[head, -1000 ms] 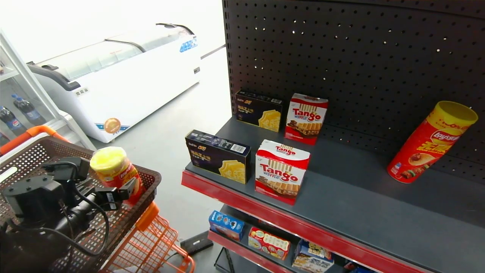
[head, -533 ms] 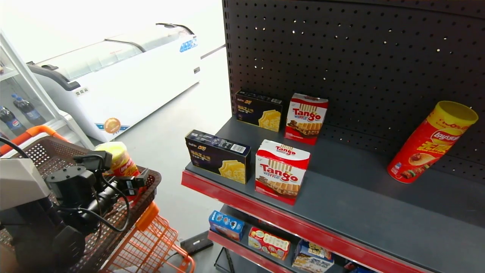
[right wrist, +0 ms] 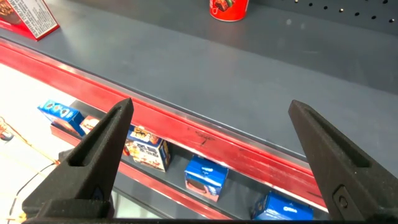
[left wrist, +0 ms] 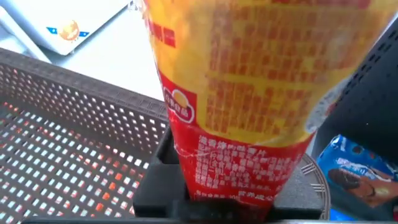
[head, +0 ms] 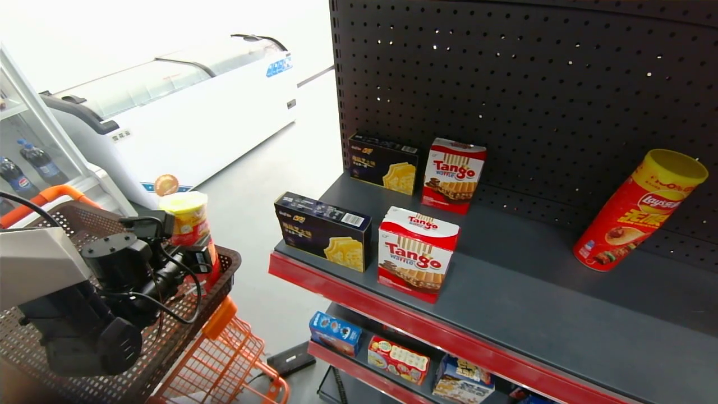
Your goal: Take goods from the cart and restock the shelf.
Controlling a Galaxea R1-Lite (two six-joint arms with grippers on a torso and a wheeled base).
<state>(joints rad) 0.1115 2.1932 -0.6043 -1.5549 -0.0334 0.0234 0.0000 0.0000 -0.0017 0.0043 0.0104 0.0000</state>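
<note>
Left jaws hold the chip can (head: 188, 217), seemingly upright, above the cart (head: 226, 264).

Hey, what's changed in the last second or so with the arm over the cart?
The left gripper, open a moment ago, has moved about level to the robot's right, toward the shelf, and closed on the chip can. Nothing was let go. The boxes and the leaning can on the shelf stayed put.
</note>
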